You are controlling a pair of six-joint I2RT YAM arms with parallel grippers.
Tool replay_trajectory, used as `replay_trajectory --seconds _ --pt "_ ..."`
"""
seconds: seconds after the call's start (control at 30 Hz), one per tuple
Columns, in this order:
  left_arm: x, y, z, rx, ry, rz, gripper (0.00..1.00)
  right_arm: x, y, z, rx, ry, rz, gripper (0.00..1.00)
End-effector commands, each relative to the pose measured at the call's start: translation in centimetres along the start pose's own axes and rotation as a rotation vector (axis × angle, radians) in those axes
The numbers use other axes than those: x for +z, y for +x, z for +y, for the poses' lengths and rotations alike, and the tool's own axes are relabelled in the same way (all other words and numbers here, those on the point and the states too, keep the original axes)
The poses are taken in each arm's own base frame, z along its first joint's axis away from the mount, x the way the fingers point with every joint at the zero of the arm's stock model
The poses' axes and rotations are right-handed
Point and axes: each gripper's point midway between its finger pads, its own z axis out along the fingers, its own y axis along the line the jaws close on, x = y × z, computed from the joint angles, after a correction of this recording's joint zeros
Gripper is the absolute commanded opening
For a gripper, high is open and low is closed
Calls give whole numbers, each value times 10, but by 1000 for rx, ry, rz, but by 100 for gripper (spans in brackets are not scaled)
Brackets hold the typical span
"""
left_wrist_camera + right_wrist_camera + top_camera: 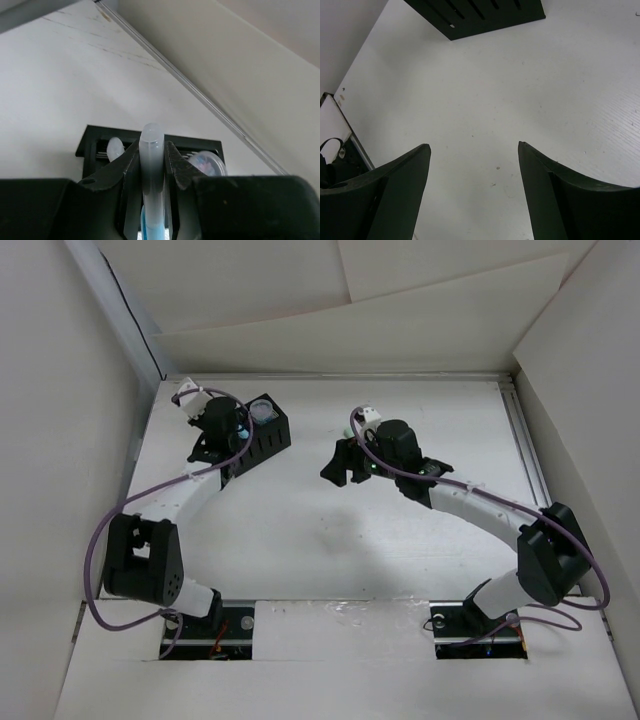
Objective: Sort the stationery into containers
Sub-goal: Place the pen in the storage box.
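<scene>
The left claw is pinched tight on a pale bar, bluish lower down, whose long axis runs straight out along the fingers. Its rounded tip points at the black organiser box just beyond. From the wrist view the bar lines up roughly with the middle of the box, between a pale piece standing in it on one side and a bluish-white roll on the other. Which compartment lies under the tip I cannot tell. The right claw gapes wide over bare worktop with nothing in it, well apart from the box. So the left arm is plainly the nearer, and I'd guess the drop turns on sliding that bar end-on into a slot.
</scene>
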Motion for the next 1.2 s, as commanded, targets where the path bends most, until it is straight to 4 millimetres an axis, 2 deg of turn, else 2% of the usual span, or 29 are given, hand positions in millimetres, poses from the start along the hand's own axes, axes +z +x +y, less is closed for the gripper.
replay_trajectory --seconds 0.0,0.1,0.17,0.23,0.3,0.47,0.57,0.63,0.83,0.87,0.93,1.0,1.03,1.07,1.1,1.13,1.17 --pt "10 -33 -6 23 -35 -95 0 2 -15 2 -10 -10 -58 77" --pt "18 -33 2 66 -90 -117 0 2 -11 0 -8 -7 -50 77" --pt "22 -35 -1 88 -97 -124 0 -1 -16 -4 -6 7 -66 77" --pt "29 -27 2 119 -113 -119 0 -2 -19 -10 -2 26 -75 77" --pt "33 -32 -2 137 -117 -135 0 -1 -15 -11 0 29 -67 77" --pt "42 -29 2 175 -142 -158 1 -2 -21 -18 11 54 -89 77" --pt "48 -24 1 184 -142 -159 4 -1 -23 -32 18 114 -105 77" --pt "50 -21 1 185 -143 -158 7 0 -24 -45 25 163 -115 77" --pt "45 -15 3 135 -126 -139 41 10 -37 -105 86 422 -187 77" --pt "43 -15 3 135 -116 -132 45 18 -27 -116 91 460 -153 78" --pt "36 -21 0 98 -96 -137 54 18 -26 -143 101 568 -149 81" --pt "29 -20 3 61 -87 -132 58 29 -16 -160 102 631 -106 89" --pt "21 -31 -1 27 -61 -148 60 28 -16 -173 105 684 -102 92" --pt "17 -28 0 15 -43 -139 61 33 -23 -175 104 694 -106 94" --pt "12 -30 1 0 -32 -137 62 37 -8 -191 101 736 -51 95" --pt "2 -42 -6 -47 8 -152 62 39 -6 -200 106 759 -38 96" --pt "-5 -40 -9 -58 30 -144 62 44 -13 -202 104 770 -45 96"
